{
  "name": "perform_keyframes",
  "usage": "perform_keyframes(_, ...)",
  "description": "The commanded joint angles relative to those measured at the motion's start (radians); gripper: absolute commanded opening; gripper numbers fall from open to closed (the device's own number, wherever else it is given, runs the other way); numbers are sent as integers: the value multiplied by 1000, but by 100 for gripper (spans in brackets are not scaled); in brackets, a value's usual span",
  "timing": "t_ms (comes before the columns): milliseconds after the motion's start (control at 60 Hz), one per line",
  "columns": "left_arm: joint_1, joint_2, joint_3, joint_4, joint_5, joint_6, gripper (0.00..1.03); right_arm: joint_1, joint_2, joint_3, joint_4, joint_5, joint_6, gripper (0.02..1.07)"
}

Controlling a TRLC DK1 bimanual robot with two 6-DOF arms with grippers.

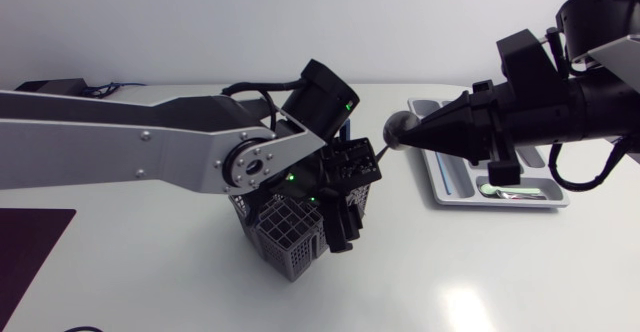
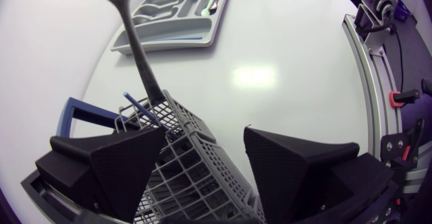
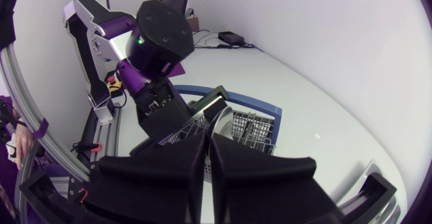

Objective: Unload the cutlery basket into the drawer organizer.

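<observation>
Overhead: stretched in from 9 o'clock, left hand (image 1: 338, 217) spread over cutlery basket (image 1: 290, 237) on bench (image 1: 500, 272); from 3 o'clock, lying level, right hand (image 1: 425, 137) pinching spoon (image 1: 398, 129). Left wrist: straddling basket corner, drawer organizer (image 2: 169, 40) ahead, toward 12 o'clock. Right wrist: pressed onto spoon, basket just beyond.

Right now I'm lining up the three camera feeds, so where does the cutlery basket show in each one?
Head view: cutlery basket at the middle, under the left arm.
Left wrist view: basket between the open fingers of the left end effector.
Right wrist view: basket just ahead of the right end effector, beside the left arm.
Shared landmark: the utensil rising from the basket, gripped by the right end effector.
</observation>
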Motion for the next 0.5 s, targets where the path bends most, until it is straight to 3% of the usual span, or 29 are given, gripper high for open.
perform_keyframes(0, 3, 32, 44, -10, -7, -28, 92, -7, 11, 25, -40, -35, -72, 8)
perform_keyframes(217, 4, 55, 41, -10, -15, -37, 92, -31, 22, 62, -161, -93, -230, 8)
perform_keyframes(483, 15, 62, 29, -10, -21, -37, 92, -50, 8, 111, -246, -136, -267, 8)
